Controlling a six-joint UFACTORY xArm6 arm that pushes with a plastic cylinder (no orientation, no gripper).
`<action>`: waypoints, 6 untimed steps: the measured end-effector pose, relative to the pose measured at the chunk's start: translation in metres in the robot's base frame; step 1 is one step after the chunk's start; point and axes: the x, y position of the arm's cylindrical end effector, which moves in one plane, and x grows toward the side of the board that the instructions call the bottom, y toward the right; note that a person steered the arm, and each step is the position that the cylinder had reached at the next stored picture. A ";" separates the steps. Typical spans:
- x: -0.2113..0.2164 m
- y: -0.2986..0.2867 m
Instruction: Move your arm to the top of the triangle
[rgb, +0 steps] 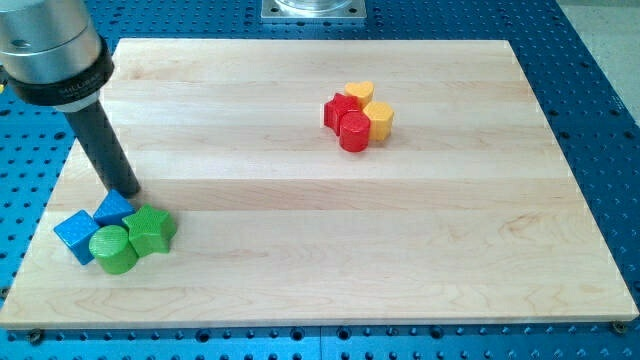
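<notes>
A pale wooden board (330, 200) lies on a blue perforated bench, and every block on it is gathered into one of two tight clusters.

The task's thing is the triangle, which I take to be the small blue block (112, 209) in the cluster near the board's lower left corner (its shape is partly hidden by its neighbours, so that is a judgement). My tip (128, 193) stands just beside its upper right edge, touching or nearly so; I cannot tell which. There is no hand to open or close here, only the bare rod, and it grasps nothing.

Against the triangle's lower left sits a blue cube (75, 237). Below the triangle is a green cylinder (112, 249), and to the triangle's lower right a green lobed block (151, 230); all four press together.

Far to the triangle's upper right is the other cluster: a red block (338, 109), a red cylinder (354, 131), a yellow heart-like block (360, 93) and a yellow hexagonal block (380, 120).

The rod slants up toward the view's top left, so its tip arrives at the triangle's far side, which looks close to what the task asks.
</notes>
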 end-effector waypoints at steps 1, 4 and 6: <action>0.000 -0.003; -0.015 -0.003; -0.025 -0.003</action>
